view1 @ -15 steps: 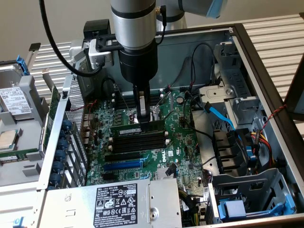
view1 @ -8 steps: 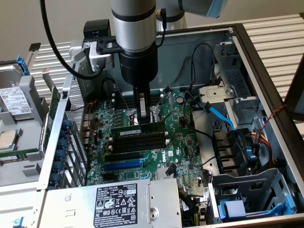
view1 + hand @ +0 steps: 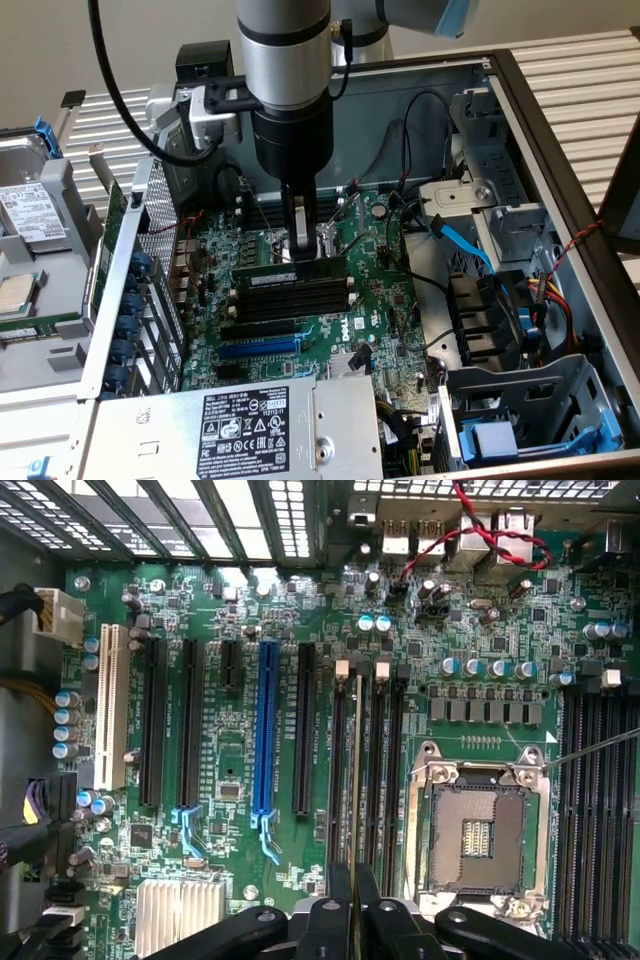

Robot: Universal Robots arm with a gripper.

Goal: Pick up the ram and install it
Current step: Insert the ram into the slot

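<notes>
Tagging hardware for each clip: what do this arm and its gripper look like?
The arm is a silver-grey tube with black bands, a black lower section and a light blue joint cap. A black cable loops beside it. The gripper has slim dark fingers.

The ram, a thin green stick, stands on edge along the black memory slots.

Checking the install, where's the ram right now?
In the exterior view, the ram is clamped in the gripper, edge-down over the black memory slots, beside the CPU socket.
</notes>
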